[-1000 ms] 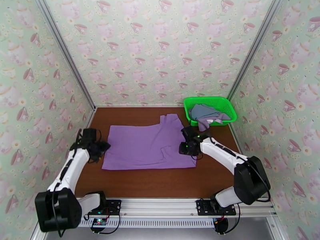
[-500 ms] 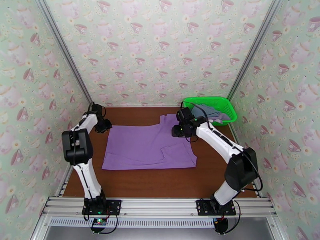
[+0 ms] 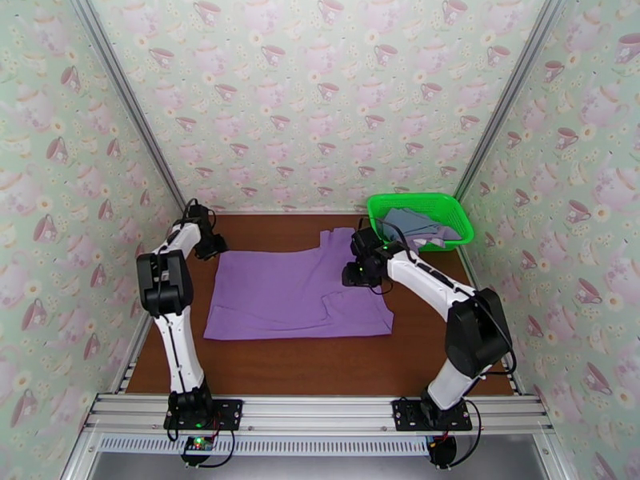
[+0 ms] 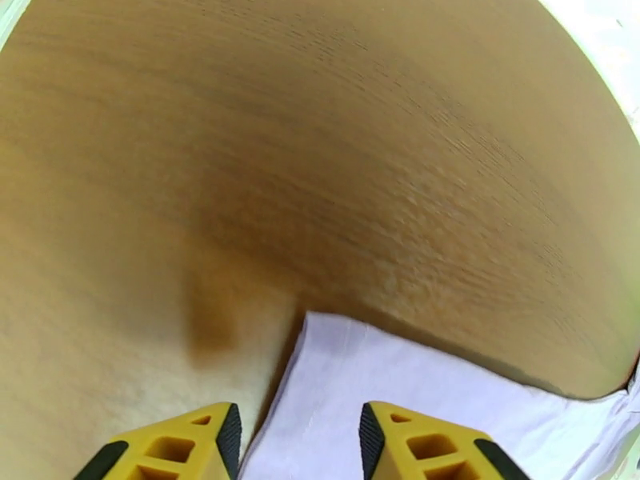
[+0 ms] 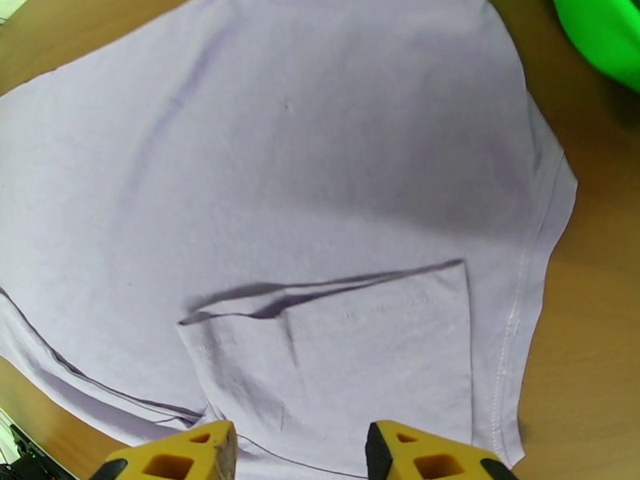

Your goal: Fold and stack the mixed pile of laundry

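Well, left gripper (image 3: 210, 248) at far-left corner of purple shirt (image 3: 288, 290), yellow jaws apart, nothing gripped. Shirt: soft matte knit, flat on wood-grain surface (image 3: 320, 362), stitched hem, sleeve folded over. Right gripper (image 3: 354, 275) over shirt's right part, jaws released. Green plastic basket (image 3: 456, 214) w/ blue-grey cloth (image 3: 406, 221) just beyond shirt's far-right corner.

Top view high, looking down; wrist views close (sharing shirt (image 3: 288, 290)).

Matt cloth shirt (image 3: 296, 290), smooth wood-grain table (image 3: 320, 362)
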Tool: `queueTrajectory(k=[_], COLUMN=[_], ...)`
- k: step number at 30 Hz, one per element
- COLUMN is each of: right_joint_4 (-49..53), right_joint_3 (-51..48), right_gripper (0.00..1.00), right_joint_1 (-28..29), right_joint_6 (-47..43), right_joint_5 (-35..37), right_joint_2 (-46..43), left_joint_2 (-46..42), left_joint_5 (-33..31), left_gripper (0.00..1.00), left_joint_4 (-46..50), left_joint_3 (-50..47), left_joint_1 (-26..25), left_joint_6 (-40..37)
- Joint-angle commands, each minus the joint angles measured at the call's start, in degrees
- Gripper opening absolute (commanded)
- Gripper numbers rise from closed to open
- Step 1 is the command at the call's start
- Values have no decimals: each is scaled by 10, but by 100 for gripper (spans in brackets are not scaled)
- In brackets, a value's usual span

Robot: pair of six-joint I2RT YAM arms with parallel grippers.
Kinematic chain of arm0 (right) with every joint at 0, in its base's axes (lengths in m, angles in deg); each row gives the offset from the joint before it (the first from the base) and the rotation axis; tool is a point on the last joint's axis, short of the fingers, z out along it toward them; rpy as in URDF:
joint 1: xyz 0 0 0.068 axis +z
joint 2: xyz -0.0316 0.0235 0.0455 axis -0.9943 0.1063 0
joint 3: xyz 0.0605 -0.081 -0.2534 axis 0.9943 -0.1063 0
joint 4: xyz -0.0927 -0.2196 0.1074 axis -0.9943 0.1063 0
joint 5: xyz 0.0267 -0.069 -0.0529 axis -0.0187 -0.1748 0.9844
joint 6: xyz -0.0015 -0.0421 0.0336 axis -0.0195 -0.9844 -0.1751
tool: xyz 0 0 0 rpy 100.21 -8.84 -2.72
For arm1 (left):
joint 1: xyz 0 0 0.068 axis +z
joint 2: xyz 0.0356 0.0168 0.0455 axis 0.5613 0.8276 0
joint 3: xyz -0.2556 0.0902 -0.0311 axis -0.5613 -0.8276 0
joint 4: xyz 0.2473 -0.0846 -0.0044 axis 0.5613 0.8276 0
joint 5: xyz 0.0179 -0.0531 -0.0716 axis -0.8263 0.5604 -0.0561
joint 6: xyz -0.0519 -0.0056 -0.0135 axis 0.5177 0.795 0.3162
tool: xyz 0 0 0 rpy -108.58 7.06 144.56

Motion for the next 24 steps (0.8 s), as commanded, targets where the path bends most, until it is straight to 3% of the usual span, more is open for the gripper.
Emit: queueTrajectory(k=[1,6,9,12,18,24], right_joint_4=[-17,-14,-6,6,11,39], right_joint_3=[-7,9,46,106,250,398], right_gripper=[47,48,48,48,52,50], right_joint_1=[-4,-4,-4,-6,-31,-70], right_joint_6=[13,9,-6,-31,-90,-141], right_joint_5=[-11,-4,19,52,113,126], right_joint_2=[-3,5,27,64,162,295], left_joint_2=[39,72,81,89,53,3], left_joint_5=[-17,-8,-5,1,-42,-34], left_gripper=[46,44,37,0,0,0], left_joint_4=[29,43,47,53,32,-15], left_joint_3=[34,67,84,94,42,-27], left_joint_1=[-4,-13,-22,-27,-25,-12], left_joint_6=[-14,-22,-30,-32,-21,-5])
